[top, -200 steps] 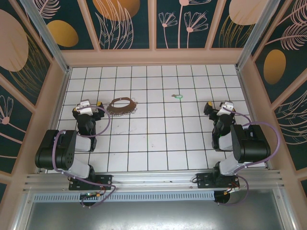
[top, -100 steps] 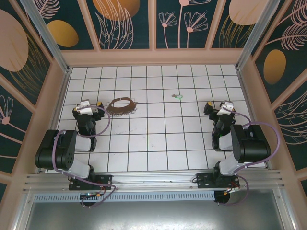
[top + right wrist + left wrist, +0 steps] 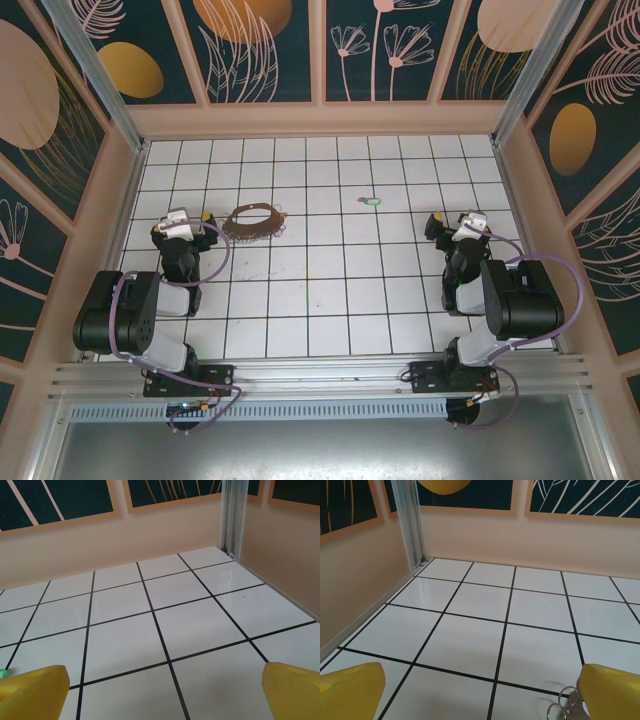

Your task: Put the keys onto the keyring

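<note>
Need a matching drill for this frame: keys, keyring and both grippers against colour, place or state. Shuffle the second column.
Column 1:
1. keys
2. keyring
3. left gripper
4. right gripper

Column 2:
a. open, on the right side
b. brown loop with a silvery fringe, lying left of centre
c. open, on the left side
d. pale green, lying alone right of centre

Pairs: 1-d, 2-b, 3-c, 4-a.
</note>
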`<move>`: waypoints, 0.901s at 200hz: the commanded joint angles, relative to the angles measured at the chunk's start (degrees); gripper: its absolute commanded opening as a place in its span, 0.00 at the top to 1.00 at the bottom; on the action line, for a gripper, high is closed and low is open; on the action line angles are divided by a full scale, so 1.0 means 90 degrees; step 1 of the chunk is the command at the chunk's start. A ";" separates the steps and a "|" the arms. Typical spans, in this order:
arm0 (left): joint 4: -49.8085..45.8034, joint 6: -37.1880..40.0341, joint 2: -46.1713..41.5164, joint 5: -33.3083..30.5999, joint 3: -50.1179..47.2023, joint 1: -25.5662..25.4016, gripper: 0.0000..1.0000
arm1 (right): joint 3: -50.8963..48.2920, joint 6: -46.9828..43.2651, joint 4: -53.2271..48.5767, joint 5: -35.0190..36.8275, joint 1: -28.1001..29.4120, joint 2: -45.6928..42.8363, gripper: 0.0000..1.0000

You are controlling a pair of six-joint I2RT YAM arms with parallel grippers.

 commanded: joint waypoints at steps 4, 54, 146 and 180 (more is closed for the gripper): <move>0.0353 -0.0073 -0.0012 0.0020 -0.0037 0.0032 0.01 | -0.0021 0.0087 0.0298 0.0146 0.0023 0.0024 0.01; 0.0295 -0.0085 0.0007 0.0024 0.0001 0.0032 0.01 | -0.0003 0.0124 0.0252 0.0018 -0.0044 0.0020 0.01; 0.0265 -0.0087 0.0016 0.0022 0.0020 0.0033 0.01 | 0.0000 0.0140 0.0247 -0.0025 -0.0069 0.0005 0.01; 0.0323 -0.0077 -0.0010 0.0030 -0.0028 0.0032 0.01 | -0.0016 0.0125 0.0274 -0.0025 -0.0064 0.0002 0.01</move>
